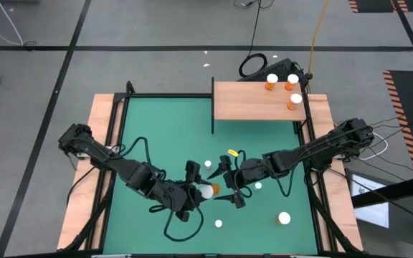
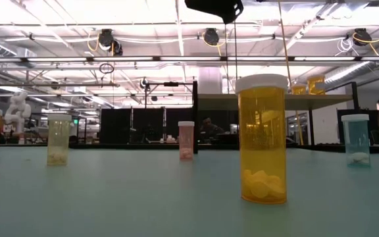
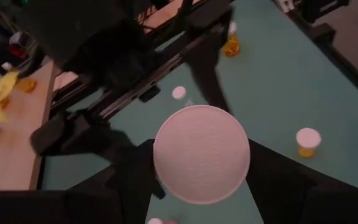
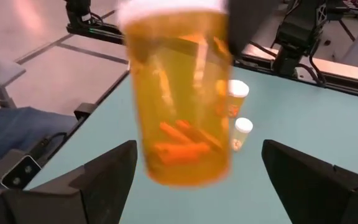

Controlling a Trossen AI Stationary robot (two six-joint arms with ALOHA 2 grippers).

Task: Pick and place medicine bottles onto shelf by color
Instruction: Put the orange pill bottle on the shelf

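Note:
My left gripper (image 1: 203,191) is over the middle of the green mat, shut on an orange bottle (image 1: 214,188) with a white cap (image 3: 201,152). My right gripper (image 1: 229,185) faces it from the right. Its fingers are open wide and stand on either side of that bottle's orange body (image 4: 182,106) without touching it. The wooden shelf (image 1: 249,104) sits at the mat's far edge with three orange bottles (image 1: 292,81) on its right end. Other bottles stand upright on the mat (image 1: 284,218), (image 1: 219,223), (image 1: 208,164). My left gripper pinches the orange bottle between its two fingers at the cap end (image 3: 161,163), the cap's flat top facing my wrist camera. The bottle is lifted clear of the mat, and its bottom end (image 4: 185,171) points toward the right gripper.
A yellow scrap (image 1: 231,152) is attached to the right arm near its gripper. The low view shows a large orange bottle (image 2: 262,138), a pale yellow one (image 2: 58,139), a small pink one (image 2: 186,140) and a bluish one (image 2: 356,139) standing apart. Cables loop near both arms.

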